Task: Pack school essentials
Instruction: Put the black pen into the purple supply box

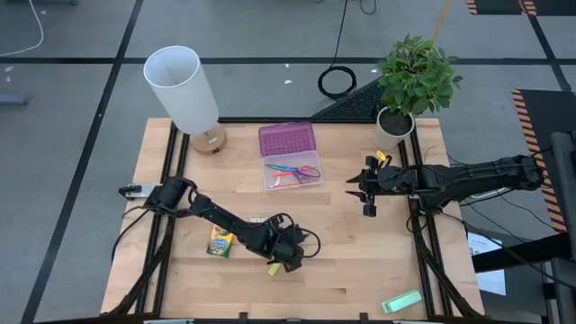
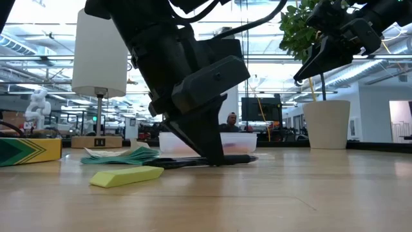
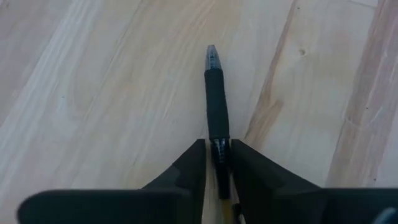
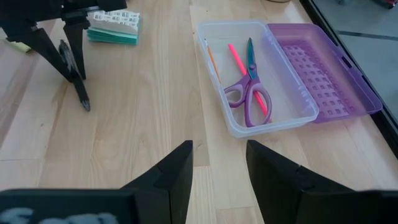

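Nearest the front edge of the table, a pale green flat block is seen lying alone toward the right corner. A little farther in, a small yellow block is seen flat on the wood just beside the left gripper.

The left gripper is lowered to the table near its middle front, and its fingers are closed on a black pen. The pen is gripped near its middle; its grip section and tip are seen projecting forward, low over the wood. In the low view the pen is seen lying almost level at the table surface, under the gripper.

Just left of that gripper, a crayon box is seen flat on the table. A small teal-edged packet is seen beside it, close behind the left arm.

Farther back at the middle, a clear case is seen open, with its purple lid folded away from it. Inside, purple-handled scissors are laid over a pink pencil, with an orange pencil alongside near one wall.

To the right of the case, the right gripper is held above the table with its fingers apart and nothing between them.

At the back, a lamp is seen at the left and a potted plant at the right.
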Motion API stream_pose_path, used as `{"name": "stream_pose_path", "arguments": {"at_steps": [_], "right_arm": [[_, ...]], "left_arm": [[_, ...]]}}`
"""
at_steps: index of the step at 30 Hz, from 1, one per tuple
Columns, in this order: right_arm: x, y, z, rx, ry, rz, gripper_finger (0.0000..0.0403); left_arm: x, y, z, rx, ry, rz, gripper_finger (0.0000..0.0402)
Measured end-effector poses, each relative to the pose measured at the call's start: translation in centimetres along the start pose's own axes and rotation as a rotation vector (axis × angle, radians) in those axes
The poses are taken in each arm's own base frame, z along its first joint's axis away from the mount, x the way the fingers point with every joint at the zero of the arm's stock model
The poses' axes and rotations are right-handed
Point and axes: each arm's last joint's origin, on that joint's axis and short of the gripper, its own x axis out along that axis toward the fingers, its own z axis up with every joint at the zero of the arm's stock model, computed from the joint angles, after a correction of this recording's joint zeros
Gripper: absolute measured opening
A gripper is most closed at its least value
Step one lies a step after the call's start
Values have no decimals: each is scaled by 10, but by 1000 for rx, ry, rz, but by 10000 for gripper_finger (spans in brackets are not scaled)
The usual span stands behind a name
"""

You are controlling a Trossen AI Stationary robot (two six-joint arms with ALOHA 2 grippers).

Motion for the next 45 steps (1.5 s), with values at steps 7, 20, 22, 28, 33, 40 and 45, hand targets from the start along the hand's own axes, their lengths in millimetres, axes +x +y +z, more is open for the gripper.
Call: {"name": "stream_pose_path", "arguments": {"at_steps": [7,20,22,28,33,40,45], "right_arm": [[0,0,0,0,0,0,141],[0,0,0,19,0,1,141],[0,0,0,19,0,1,141],[0,0,0,18,4,1,141],[0,0,0,18,4,1,141],[0,0,0,18,4,1,141],[0,0,0,18,5,1,141]], "left_arm": [[0,1,1,9,5,-2,31],[-6,10,11,45,26,-50,47],[-13,13,18,57,6,-66,48],[-42,30,40,136,-63,-89,48],[-68,50,59,214,-125,-113,49],[-94,83,80,298,-188,-79,49],[-101,108,91,357,-208,-36,49]]}}
